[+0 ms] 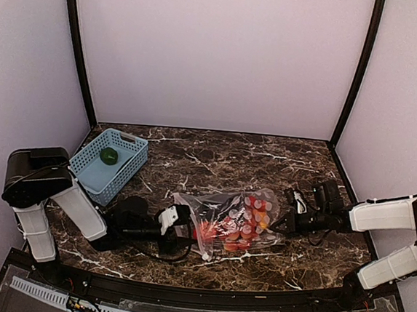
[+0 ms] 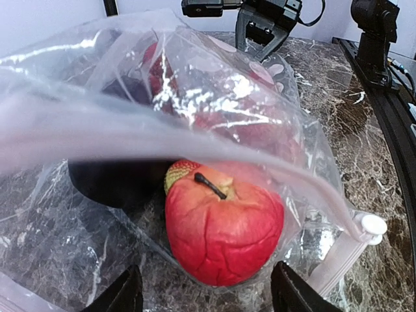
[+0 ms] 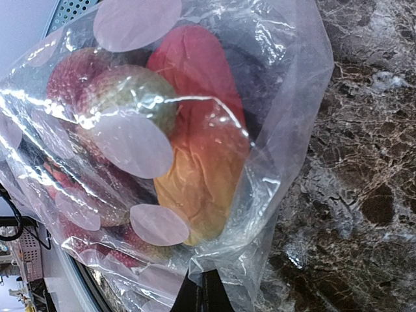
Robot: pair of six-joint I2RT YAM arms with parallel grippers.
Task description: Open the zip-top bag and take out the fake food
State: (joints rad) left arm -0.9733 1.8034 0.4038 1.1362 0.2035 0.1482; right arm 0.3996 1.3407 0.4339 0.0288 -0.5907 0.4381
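Note:
The zip-top bag (image 1: 219,204) lies in the middle of the table, packed with red, orange and dark fake food (image 1: 250,218). Its mouth faces my left gripper (image 1: 182,223) and gapes in the left wrist view. A red toy apple (image 2: 224,227) sits there just inside the zip strip, with a dark eggplant (image 2: 117,182) behind it. My left gripper (image 2: 208,300) is open, one finger on each side of the apple and clear of it. The white slider (image 2: 374,226) is at the strip's right end. My right gripper (image 3: 207,296) is shut on the bag's (image 3: 286,97) bottom edge.
A blue lattice basket (image 1: 137,157) stands at the back left with a green ball (image 1: 108,156) in it. Purple walls close off the back and both sides. The right arm's base and a black rail (image 2: 390,110) run along the near edge.

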